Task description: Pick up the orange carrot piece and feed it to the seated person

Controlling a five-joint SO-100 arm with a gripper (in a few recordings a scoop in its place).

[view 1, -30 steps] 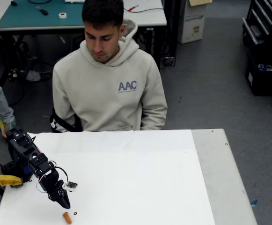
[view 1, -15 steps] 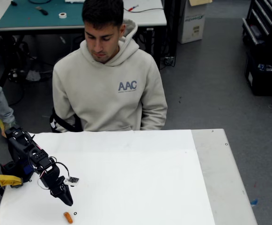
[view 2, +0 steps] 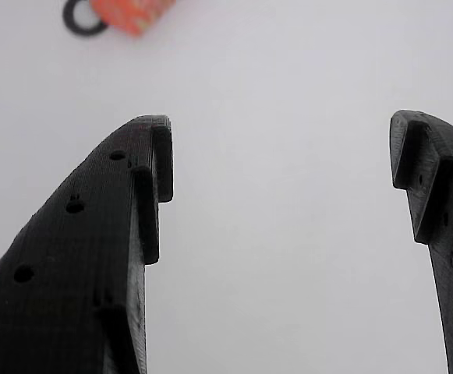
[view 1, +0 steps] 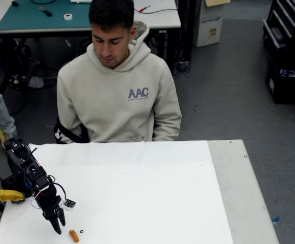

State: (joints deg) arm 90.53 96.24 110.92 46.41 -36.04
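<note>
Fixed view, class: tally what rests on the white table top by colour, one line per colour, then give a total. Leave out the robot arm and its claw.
Orange: 1, the carrot piece
Black: 1, the small ring beside the carrot piece
Total: 2

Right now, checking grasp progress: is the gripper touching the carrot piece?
Apart. The wrist view shows the open gripper with bare table between its fingertips and the carrot piece.
</note>
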